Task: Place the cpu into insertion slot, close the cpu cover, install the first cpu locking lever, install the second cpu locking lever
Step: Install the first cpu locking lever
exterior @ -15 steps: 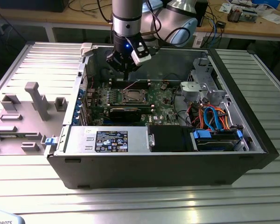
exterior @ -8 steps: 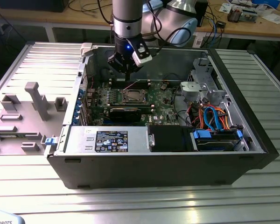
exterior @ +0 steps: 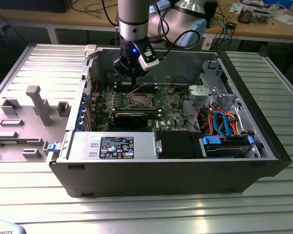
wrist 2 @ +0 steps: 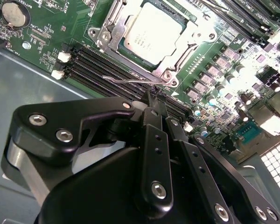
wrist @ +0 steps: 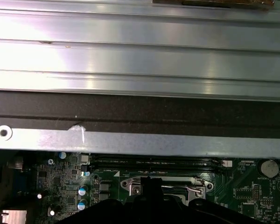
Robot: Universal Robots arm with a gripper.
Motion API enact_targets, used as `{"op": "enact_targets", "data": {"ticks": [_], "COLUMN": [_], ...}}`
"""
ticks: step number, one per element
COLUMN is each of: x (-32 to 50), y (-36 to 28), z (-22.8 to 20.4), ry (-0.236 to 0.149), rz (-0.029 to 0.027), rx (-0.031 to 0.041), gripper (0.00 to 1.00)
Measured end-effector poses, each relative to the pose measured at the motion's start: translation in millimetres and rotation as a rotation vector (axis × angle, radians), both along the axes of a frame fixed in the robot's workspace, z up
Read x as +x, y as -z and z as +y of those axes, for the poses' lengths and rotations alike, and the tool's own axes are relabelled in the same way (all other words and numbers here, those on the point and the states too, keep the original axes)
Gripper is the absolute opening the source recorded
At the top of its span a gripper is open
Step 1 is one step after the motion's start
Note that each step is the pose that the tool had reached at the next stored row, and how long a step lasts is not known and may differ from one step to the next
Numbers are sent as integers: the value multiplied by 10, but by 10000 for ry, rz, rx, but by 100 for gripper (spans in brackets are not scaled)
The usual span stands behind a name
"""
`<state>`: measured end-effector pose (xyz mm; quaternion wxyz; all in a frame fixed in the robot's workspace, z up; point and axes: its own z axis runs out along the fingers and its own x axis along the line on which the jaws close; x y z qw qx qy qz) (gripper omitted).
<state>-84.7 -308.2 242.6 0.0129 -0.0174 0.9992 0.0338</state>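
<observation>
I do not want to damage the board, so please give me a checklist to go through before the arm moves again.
1. cpu seated flat: ok.
2. cover down around the cpu: ok.
3. lever beside the cover latched: cannot tell.
4. gripper at the lever's end: not ok.
5. memory slots next to the lever free of the gripper: not ok.
</observation>
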Motion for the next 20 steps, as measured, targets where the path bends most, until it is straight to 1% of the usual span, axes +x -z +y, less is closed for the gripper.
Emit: {"op": "enact_targets", "data": {"ticks": [7,9,13,20], "x": [0,0,12,17], "y": [3,21,32,35], "z": [0,-4,-5,-5], "ry": [0,1,11,12], "rz": [0,-1,-1,-1], "rx": [0,1,2,1], "gripper": [11,11,11,11]}}
